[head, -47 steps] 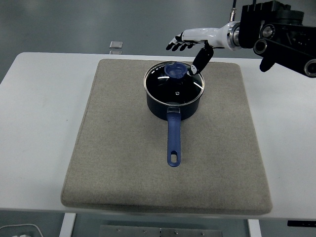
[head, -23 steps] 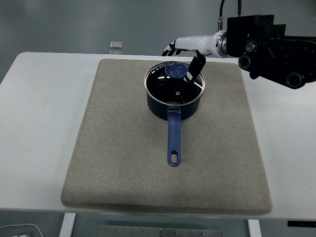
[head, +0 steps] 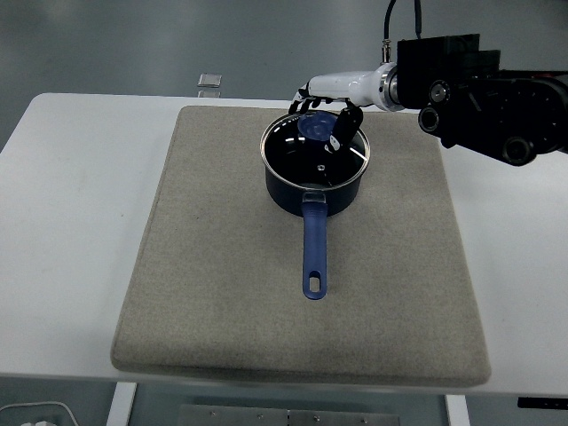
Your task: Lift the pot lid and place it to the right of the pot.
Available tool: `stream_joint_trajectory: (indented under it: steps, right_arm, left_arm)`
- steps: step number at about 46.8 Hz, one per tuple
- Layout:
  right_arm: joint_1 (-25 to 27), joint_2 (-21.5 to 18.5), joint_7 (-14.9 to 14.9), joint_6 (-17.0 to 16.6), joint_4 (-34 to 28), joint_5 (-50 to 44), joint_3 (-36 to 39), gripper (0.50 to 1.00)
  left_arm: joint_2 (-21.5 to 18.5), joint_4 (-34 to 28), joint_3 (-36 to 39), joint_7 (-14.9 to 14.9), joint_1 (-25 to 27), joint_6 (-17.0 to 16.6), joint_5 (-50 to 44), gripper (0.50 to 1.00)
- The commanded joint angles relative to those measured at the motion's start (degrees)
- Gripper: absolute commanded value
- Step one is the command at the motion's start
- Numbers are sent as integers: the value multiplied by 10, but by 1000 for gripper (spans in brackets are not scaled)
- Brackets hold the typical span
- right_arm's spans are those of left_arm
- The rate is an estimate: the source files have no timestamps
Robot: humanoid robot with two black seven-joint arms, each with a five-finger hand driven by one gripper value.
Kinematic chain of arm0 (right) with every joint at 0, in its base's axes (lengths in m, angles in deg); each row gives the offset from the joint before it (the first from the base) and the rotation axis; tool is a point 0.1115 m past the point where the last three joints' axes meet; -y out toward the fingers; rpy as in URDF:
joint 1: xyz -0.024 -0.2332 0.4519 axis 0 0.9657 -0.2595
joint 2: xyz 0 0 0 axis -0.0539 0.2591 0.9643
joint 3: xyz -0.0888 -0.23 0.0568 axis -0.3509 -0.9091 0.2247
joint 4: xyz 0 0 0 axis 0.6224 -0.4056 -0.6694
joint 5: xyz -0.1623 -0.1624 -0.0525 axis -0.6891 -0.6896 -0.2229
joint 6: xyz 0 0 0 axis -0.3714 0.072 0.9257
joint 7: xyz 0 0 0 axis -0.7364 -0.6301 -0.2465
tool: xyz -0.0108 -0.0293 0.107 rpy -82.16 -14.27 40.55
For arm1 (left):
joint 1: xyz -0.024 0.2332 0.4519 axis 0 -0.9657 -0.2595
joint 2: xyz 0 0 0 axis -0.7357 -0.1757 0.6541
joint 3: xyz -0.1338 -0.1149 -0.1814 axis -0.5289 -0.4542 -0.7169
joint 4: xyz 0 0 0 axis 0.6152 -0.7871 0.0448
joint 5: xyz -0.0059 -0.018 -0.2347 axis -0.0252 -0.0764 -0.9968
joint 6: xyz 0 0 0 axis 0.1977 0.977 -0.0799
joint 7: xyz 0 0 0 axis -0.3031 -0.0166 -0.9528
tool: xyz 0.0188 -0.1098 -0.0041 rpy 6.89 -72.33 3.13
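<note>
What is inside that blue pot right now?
The glass lid still covers the pot, with its blue knob on top. Through the glass the inside looks dark with reflections; no contents show, and the bottom cannot be made out. The right hand hovers at the knob.

Hidden and cut-off parts

The right hand (head: 327,99) covers the far rim of the pot lid (head: 314,149); whether its fingers touch the knob is unclear. The right arm runs off frame.
</note>
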Motion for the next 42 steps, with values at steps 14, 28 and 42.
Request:
stream_joint_trajectory:
  steps: [14, 28, 42]
  right_arm:
    - [1, -2, -1, -1, 0, 0, -1, 754]
    - [0, -2, -1, -4, 0, 0, -1, 693]
    - [-1, -2, -1, -8, 0, 0, -1, 550]
  left_arm:
    - [0, 0, 0, 0, 0, 0, 0, 1000]
    - [0, 0, 0, 0, 0, 0, 0, 1000]
    - [0, 0, 0, 0, 0, 0, 1, 1000]
